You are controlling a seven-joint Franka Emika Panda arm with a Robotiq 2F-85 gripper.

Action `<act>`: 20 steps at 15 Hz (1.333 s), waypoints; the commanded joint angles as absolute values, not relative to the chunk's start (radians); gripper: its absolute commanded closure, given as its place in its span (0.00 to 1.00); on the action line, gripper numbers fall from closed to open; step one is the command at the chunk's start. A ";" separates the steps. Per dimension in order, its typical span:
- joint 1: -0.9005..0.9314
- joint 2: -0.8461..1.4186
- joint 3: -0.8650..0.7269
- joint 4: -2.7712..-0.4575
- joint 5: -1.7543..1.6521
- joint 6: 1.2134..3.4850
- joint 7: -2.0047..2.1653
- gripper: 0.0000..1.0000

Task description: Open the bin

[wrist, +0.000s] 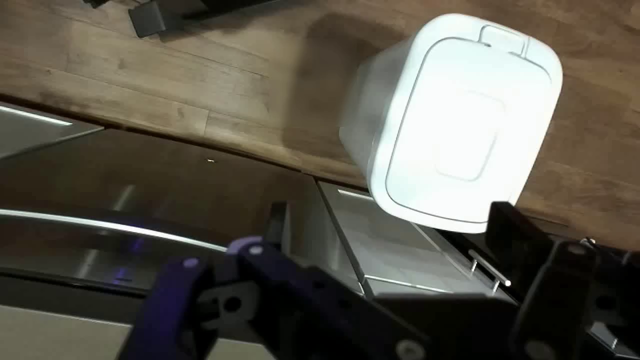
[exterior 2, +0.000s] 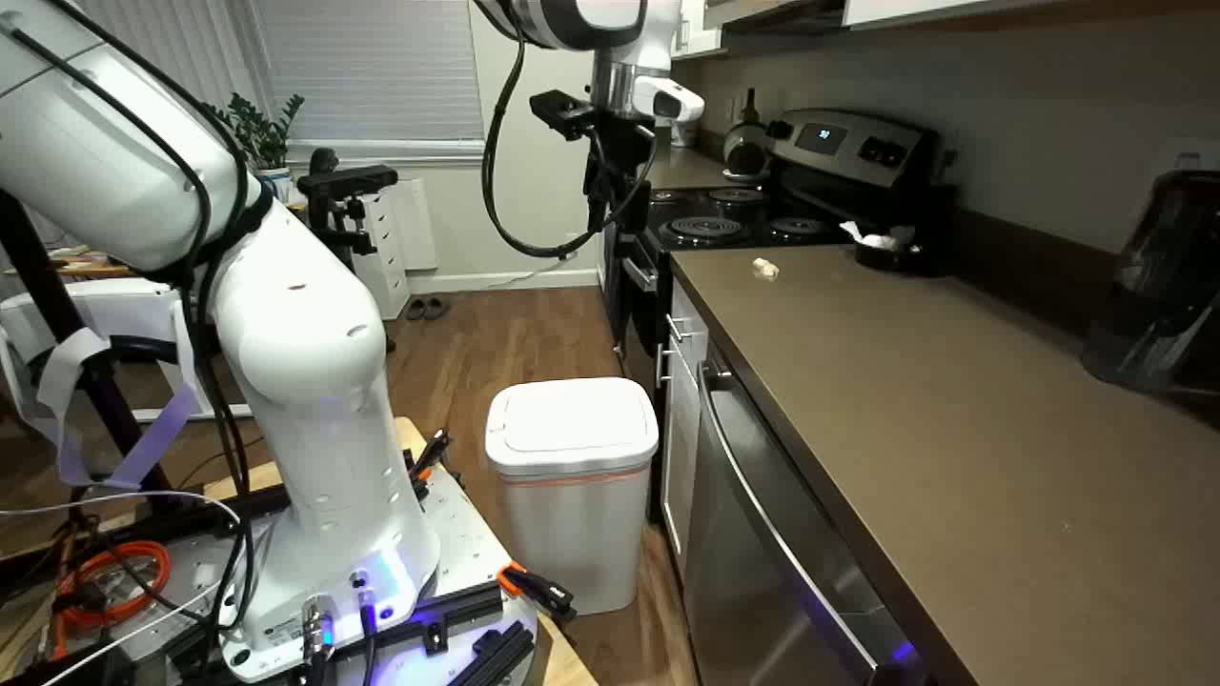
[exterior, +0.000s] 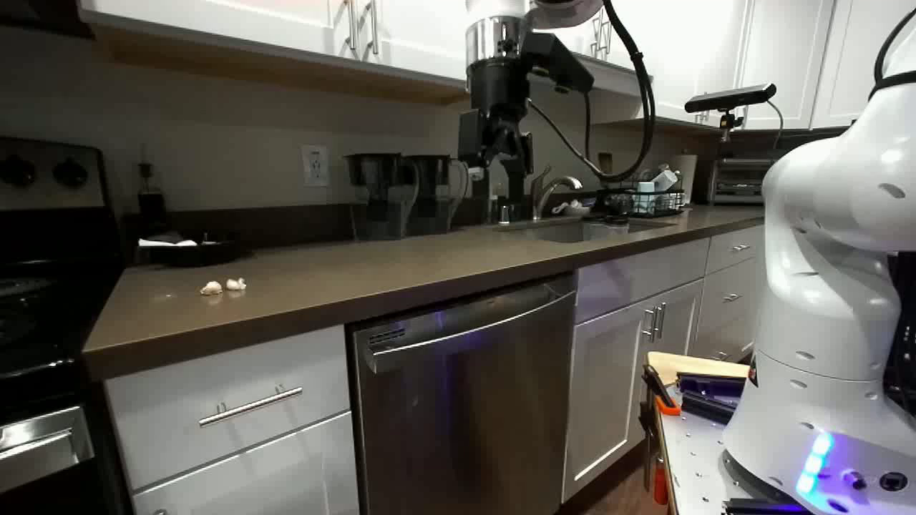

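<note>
The bin [exterior 2: 575, 534] is a tall white container on the wooden floor beside the cabinets. Its lid [exterior 2: 572, 429] is down. In the wrist view the bin [wrist: 465, 130] stands upper right, with a small tab [wrist: 504, 40] at the lid's far edge. The bin is out of view in an exterior view that faces the counter. My gripper [wrist: 390, 225] is open and empty, its fingers wide apart. It also shows in both exterior views [exterior: 496, 175] [exterior 2: 615, 210], high above the floor and well above the bin, apart from it.
The counter [exterior: 343, 275] runs beside the bin, with a dishwasher [exterior: 465, 400] and a drawer handle [wrist: 490, 268] below. The stove [exterior 2: 724, 224] is beyond it. The robot's base table [exterior 2: 467, 524] stands on the bin's other side. Two pitchers [exterior: 379, 193] stand on the counter.
</note>
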State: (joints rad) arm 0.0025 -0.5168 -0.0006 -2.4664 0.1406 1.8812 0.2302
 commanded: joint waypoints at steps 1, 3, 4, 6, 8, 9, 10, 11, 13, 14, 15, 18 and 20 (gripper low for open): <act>-0.012 -0.516 0.011 -2.465 0.146 1.878 0.225 0.00; -0.012 -0.516 0.011 -2.465 0.146 1.878 0.225 0.00; -0.012 -0.516 0.011 -2.465 0.146 1.878 0.225 0.00; -0.012 -0.516 0.011 -2.465 0.146 1.878 0.225 0.00; -0.012 -0.516 0.011 -2.465 0.146 1.878 0.225 0.00; -0.012 -0.516 0.011 -2.465 0.146 1.878 0.225 0.00; -0.012 -0.516 0.011 -2.465 0.146 1.878 0.225 0.00; -0.012 -0.516 0.011 -2.465 0.146 1.878 0.225 0.00; -0.011 -0.516 0.011 -2.465 0.146 1.878 0.225 0.00; -0.012 -0.516 0.011 -2.465 0.146 1.878 0.225 0.00; -0.009 -0.515 0.005 -2.483 0.156 1.895 0.214 0.00; 0.003 -0.496 0.006 -2.543 0.182 1.931 0.205 0.00; 0.024 -0.471 0.012 -2.601 0.234 1.977 0.195 0.00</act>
State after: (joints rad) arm 0.0064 -0.5083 -0.0001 -2.5292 0.1647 1.9008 0.2253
